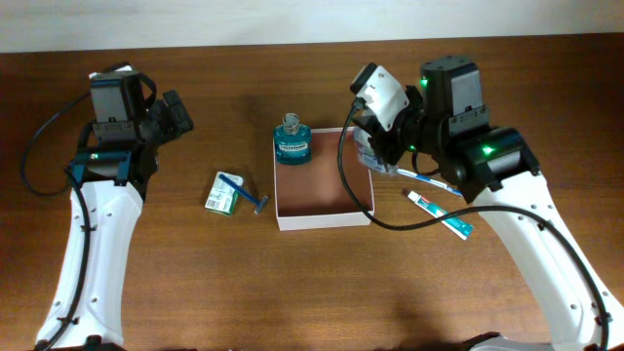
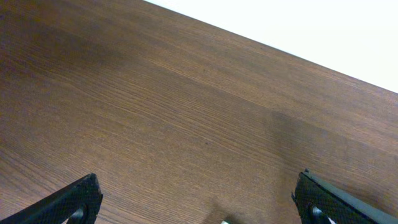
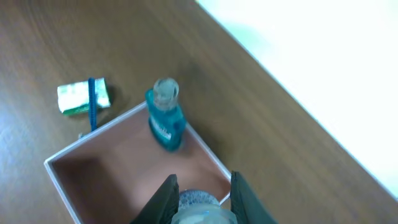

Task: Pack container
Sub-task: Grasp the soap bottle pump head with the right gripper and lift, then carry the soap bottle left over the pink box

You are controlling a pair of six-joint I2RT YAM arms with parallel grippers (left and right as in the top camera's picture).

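Observation:
The container [image 1: 324,220], a shallow square box with white walls and a reddish-brown inside, sits mid-table; it also shows in the right wrist view [image 3: 94,132]. A teal bottle [image 1: 291,144] stands upright in its back left corner, also seen in the right wrist view [image 3: 166,119]. My right gripper [image 1: 371,146] is shut on a small clear bottle [image 3: 199,210] and holds it above the container's right wall. My left gripper [image 1: 181,111] is open and empty above bare table at the far left, its fingers wide apart in the left wrist view [image 2: 199,208].
A green-white packet [image 1: 222,195] with a blue razor [image 1: 248,193] across it lies left of the container. A toothbrush [image 1: 429,181] and a toothpaste tube [image 1: 441,214] lie right of it, partly under my right arm. A cable loops over the container's right side.

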